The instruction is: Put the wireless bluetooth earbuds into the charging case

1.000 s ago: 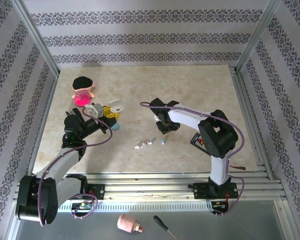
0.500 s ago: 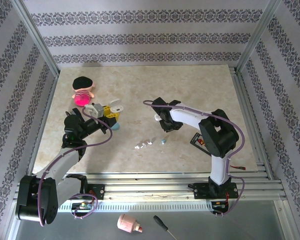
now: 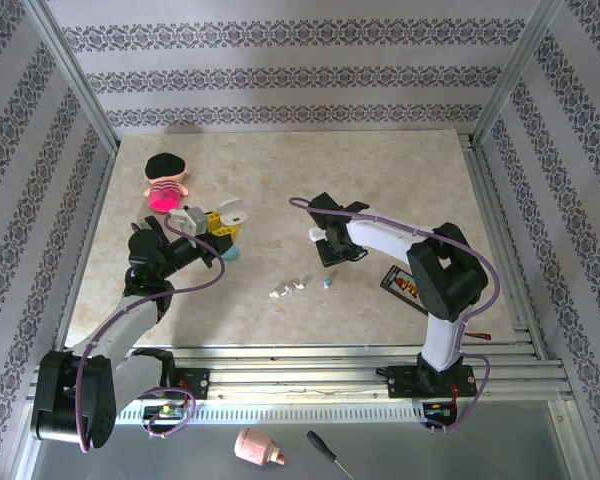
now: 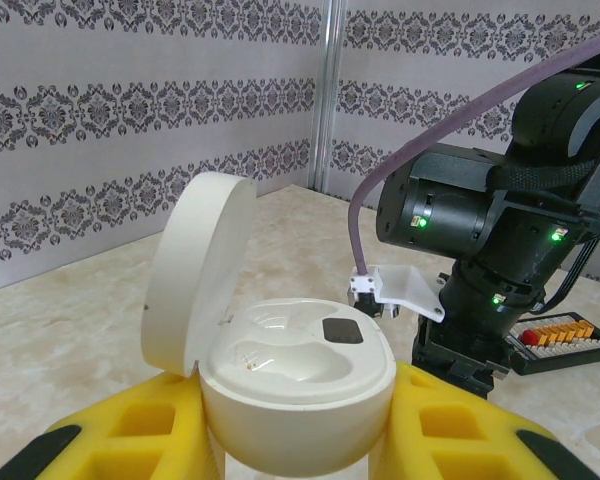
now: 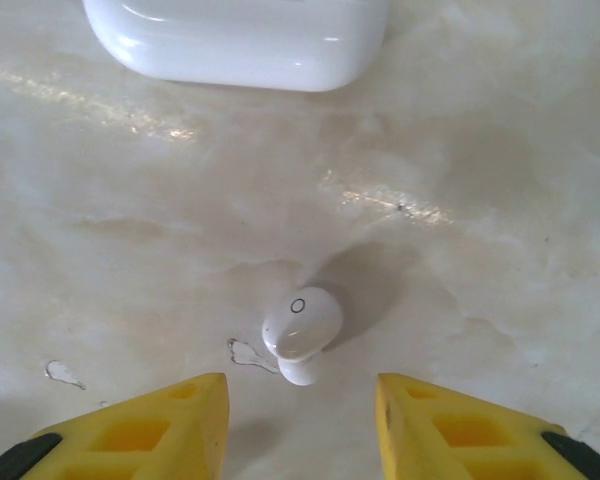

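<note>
Left gripper [image 4: 295, 440] has its yellow jaws clamped snug on the open case [image 4: 298, 372], one on each side of the body. They're only as far apart as the case is wide. The case sits upright, with its lid [image 4: 193, 272] flipped up on the left. There's a dark square patch [image 4: 342, 330] inside, toward the back.

Right gripper [image 5: 302, 405] is off to the right of the open case, a bit nearer the arm bases. Its jaws are partly open and have hold of nothing. The white earbud [image 5: 300, 325] lies on the table [image 5: 130, 250] just ahead of the gap, lined up with the middle and clear of both tips. Can't tell if the tips themselves touch the table. A second white case [image 5: 240, 40] lies a little past that earbud.

From the top camera, more buds lie right of the open case and closer to the arm bases: whitish buds [image 3: 279, 293], then a teal bud [image 3: 326, 283] further right. They all lie loose on the table, well apart from the open case.

A doll [image 3: 165, 183] lies left of the open case, a bit further from the bases. A black tray of coloured bits [image 4: 565, 340] sits well to the right of the open case, past the right arm.
</note>
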`<control>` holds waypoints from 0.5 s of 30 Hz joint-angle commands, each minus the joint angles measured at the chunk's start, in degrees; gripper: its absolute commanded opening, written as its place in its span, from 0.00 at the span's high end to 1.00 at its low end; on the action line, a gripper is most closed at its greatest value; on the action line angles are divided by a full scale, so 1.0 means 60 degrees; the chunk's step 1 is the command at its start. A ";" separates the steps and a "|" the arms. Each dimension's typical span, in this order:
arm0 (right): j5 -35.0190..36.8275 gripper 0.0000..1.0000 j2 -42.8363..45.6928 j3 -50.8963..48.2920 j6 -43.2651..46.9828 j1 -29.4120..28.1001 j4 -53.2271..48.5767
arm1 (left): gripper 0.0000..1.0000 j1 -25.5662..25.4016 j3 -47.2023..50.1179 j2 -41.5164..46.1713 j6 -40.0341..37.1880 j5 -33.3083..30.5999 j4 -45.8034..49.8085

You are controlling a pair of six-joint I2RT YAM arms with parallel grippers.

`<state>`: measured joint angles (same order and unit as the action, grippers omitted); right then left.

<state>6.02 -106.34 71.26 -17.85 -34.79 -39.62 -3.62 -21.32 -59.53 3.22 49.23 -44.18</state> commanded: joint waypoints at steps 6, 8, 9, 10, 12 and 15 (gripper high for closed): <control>0.0397 0.61 -0.0524 -0.0041 -0.0015 0.0083 -0.0158 | 0.77 0.0122 0.0009 0.0068 -0.0054 0.0109 -0.0451; 0.0549 0.62 -0.0625 -0.0041 0.0028 0.0128 -0.0240 | 0.77 0.0121 0.0011 0.0094 -0.0079 0.0095 -0.0401; 0.0651 0.62 -0.0679 -0.0014 0.0030 0.0157 -0.0326 | 0.77 0.0122 0.0023 0.0118 -0.0096 0.0096 -0.0386; 0.0731 0.63 -0.0689 -0.0012 0.0030 0.0172 -0.0391 | 0.77 0.0121 0.0023 0.0125 -0.0098 0.0099 -0.0359; 0.0957 0.64 -0.0647 -0.0027 0.0028 0.0195 -0.0498 | 0.77 0.0120 0.0023 0.0158 -0.0113 0.0085 -0.0343; 0.1344 0.65 -0.0558 -0.0027 -0.0006 0.0242 -0.0682 | 0.77 0.0123 0.0023 0.0166 -0.0113 0.0083 -0.0341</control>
<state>9.34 -109.56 71.22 -17.85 -33.98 -40.49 -3.62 -21.32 -59.51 3.20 49.21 -44.18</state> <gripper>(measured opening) 0.351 0.333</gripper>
